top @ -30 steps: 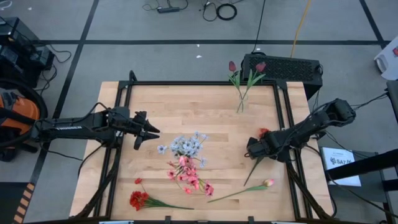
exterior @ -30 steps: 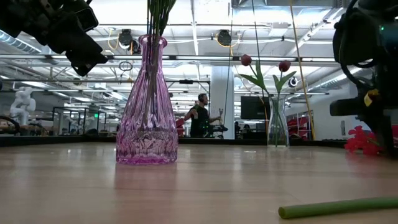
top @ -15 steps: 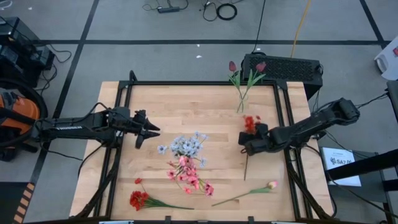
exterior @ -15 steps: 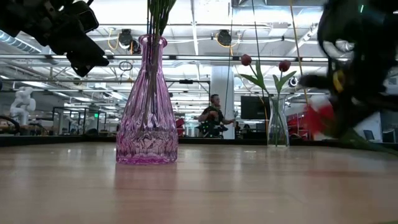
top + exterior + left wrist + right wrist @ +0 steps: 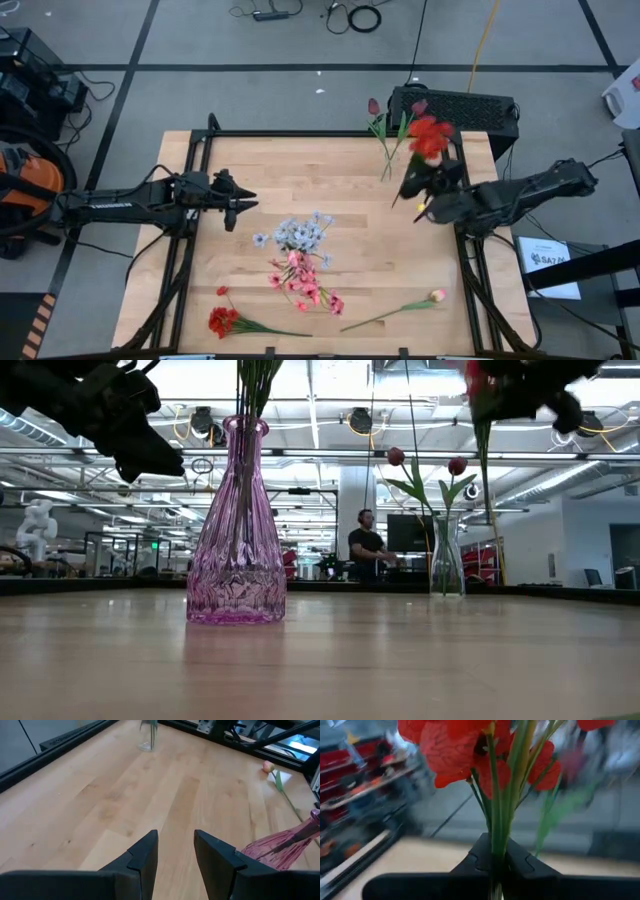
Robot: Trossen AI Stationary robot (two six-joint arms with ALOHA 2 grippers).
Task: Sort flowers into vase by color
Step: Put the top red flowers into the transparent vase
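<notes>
Stretching across a pale wooden tabletop (image 5: 330, 170) in a wide workshop where a person (image 5: 372, 550) stands at the far benches, two dark arms work among scattered artificial flowers. The right gripper (image 5: 418, 190) hangs above the tabletop's far right corner, its fingers (image 5: 520, 862) pinched tight on the green stalks of a red spray (image 5: 430, 137), whose blooms rise clear of the fingertips beside a clear vase (image 5: 446, 568) holding two red buds. The left gripper (image 5: 240, 202), fingers (image 5: 142, 857) parted with nothing between them, hovers near the pink vase (image 5: 237, 530) and the blue-white spray (image 5: 300, 234).
</notes>
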